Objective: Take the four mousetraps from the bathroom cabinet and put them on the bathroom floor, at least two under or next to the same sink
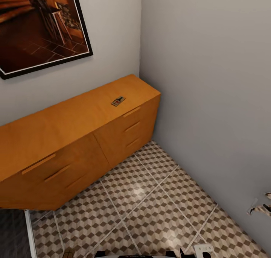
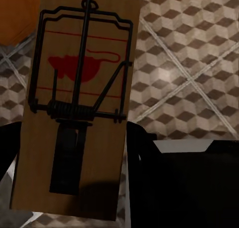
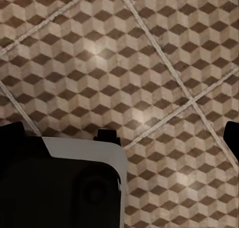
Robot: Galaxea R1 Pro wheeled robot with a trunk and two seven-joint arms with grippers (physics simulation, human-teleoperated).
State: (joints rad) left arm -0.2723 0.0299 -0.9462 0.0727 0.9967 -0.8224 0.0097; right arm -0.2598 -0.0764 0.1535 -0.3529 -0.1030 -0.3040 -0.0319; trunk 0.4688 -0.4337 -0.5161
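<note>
At the far left of the head view we see a framed picture [image 1: 39, 26] on the wall, showing a dark wooden interior. Below it the cabinet [image 1: 75, 145] runs along that wall into the corner, its orange-brown front carrying two columns of drawers with slim bar handles, all pushed in. On the cabinet's top, toward its right end and just above the uppermost right-hand drawer handle, lies one small mousetrap [image 1: 118, 101], flat and alone. In front of the cabinet spreads the bathroom floor [image 1: 150, 198], cube-patterned tiles with pale grout lines, running to the plain grey wall on the right. A strip of dark glass panel [image 1: 13, 233] sits at the lower left corner of that view.

In the left wrist view, we find the left pincer [image 2: 69, 153] clamped on a second mousetrap [image 2: 79, 103]: a wooden plate with a black wire bar, a coiled spring and a red printed mark, held above the tiles, dark fingers [image 2: 142, 153] flanking its near end. A corner of the orange cabinet shows behind it.

In the right wrist view, the right pincer [image 3: 167, 133] hangs over bare tile with its fingers apart and nothing between them.
</note>
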